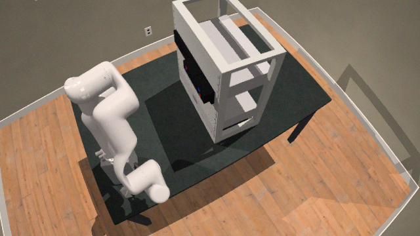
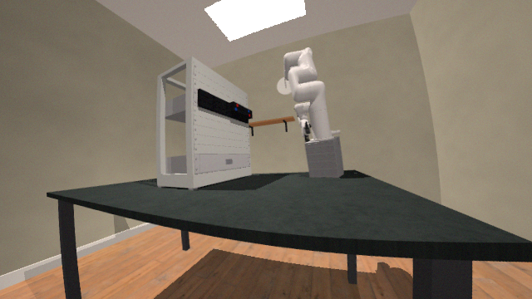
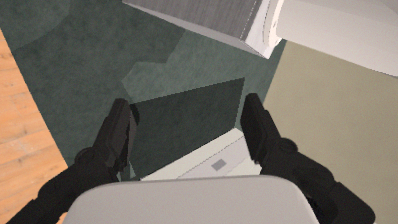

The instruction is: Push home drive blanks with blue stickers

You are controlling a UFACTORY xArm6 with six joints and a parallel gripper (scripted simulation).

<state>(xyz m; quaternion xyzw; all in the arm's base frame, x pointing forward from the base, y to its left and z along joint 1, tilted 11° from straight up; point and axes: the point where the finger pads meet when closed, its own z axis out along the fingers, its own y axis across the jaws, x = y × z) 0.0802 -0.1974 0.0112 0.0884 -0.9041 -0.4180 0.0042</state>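
The white rack [image 1: 197, 36] [image 2: 216, 141] stands upright on the dark table [image 1: 289, 92] [image 2: 316, 208]. The black storage chassis [image 1: 193, 70] [image 2: 216, 104] sits high in its front. At one end of the chassis, blanks [image 1: 205, 92] [image 2: 242, 112] stand out and carry small red and blue stickers; I cannot tell which sticker is on which blank. My gripper [image 3: 187, 109] [image 2: 307, 130] is open and empty. It hangs close to the arm's base, pointing down, far from the rack. The rack's lower panel [image 3: 200, 167] shows between the fingers in the wrist view.
The arm stands on a grey pedestal [image 2: 324, 159] [image 3: 220, 17] at the table's end. A wooden shelf [image 2: 272, 121] hangs on the wall behind. The table edge and wooden floor [image 3: 20, 125] lie beside the gripper.
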